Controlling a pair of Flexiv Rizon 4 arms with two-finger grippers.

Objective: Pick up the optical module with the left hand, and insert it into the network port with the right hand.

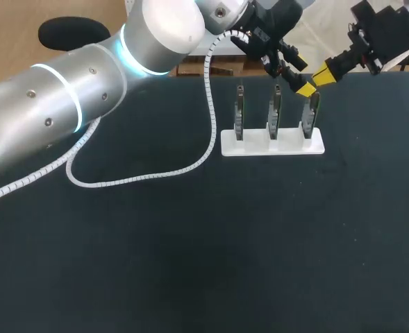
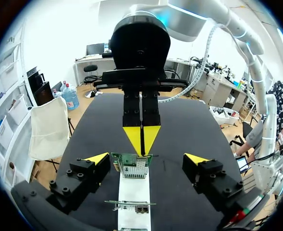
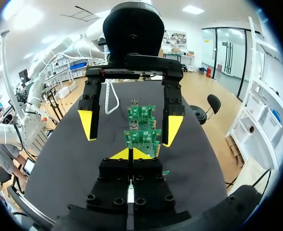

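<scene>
While splayed, left gripper [image 2: 146,158] astride board [image 2: 133,169]

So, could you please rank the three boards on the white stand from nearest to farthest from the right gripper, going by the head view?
From the right gripper:
1. Right board, just below it, at the right end of the stand.
2. Middle board, at the stand's centre.
3. Left board, at the stand's left end.
</scene>
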